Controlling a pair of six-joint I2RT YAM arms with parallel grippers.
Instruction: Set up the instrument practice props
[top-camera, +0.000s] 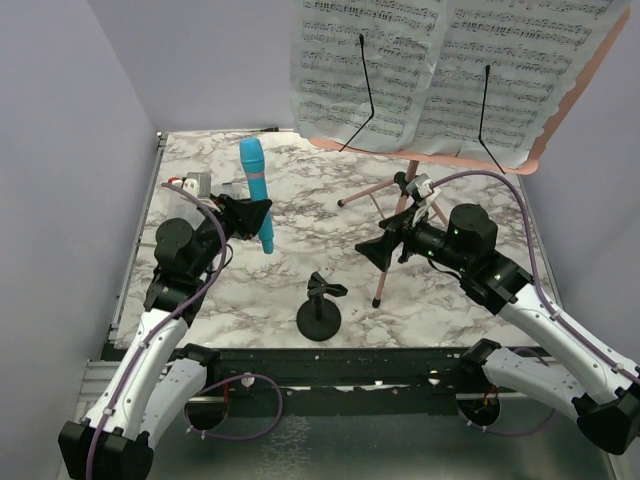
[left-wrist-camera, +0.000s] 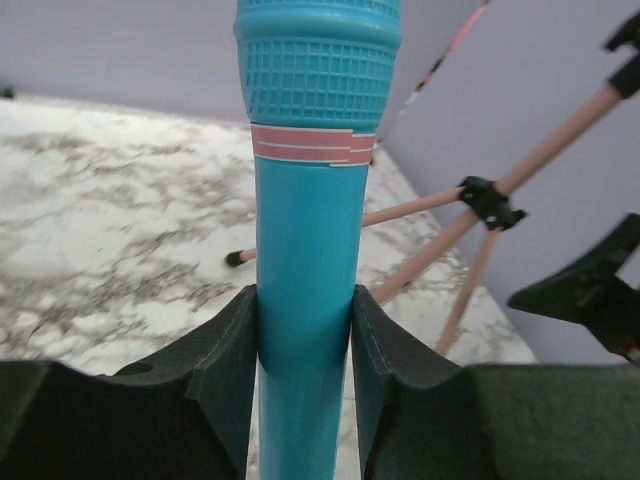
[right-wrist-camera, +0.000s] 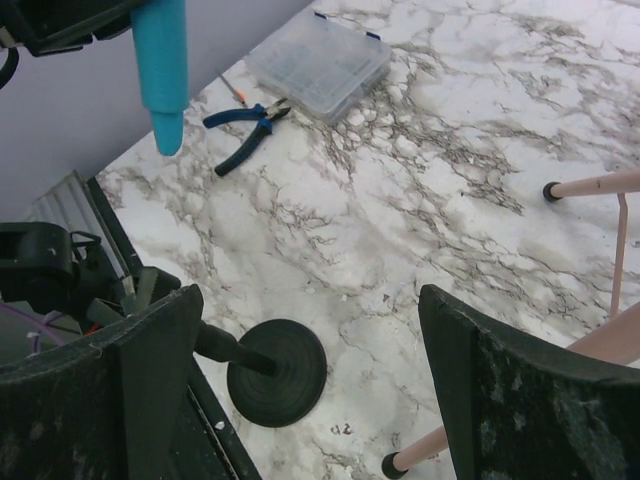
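Note:
My left gripper (top-camera: 262, 215) is shut on the blue toy microphone (top-camera: 255, 190), holding it upright above the table; the left wrist view shows its shaft (left-wrist-camera: 305, 300) clamped between both fingers. The small black mic stand (top-camera: 319, 310) stands on its round base near the front edge, and it shows in the right wrist view (right-wrist-camera: 277, 372). My right gripper (top-camera: 380, 250) is open and empty, above the table right of the mic stand. The pink music stand (top-camera: 400, 195) stands at the back right on tripod legs, with white sheet-music pages (top-camera: 440, 70) on its panel.
A clear plastic compartment box (right-wrist-camera: 320, 60) and blue-handled pliers (right-wrist-camera: 245, 130) lie on the marble table at the far left. The stand's pink legs (right-wrist-camera: 590, 185) spread close beside my right gripper. Grey walls enclose the table on the left, right and back.

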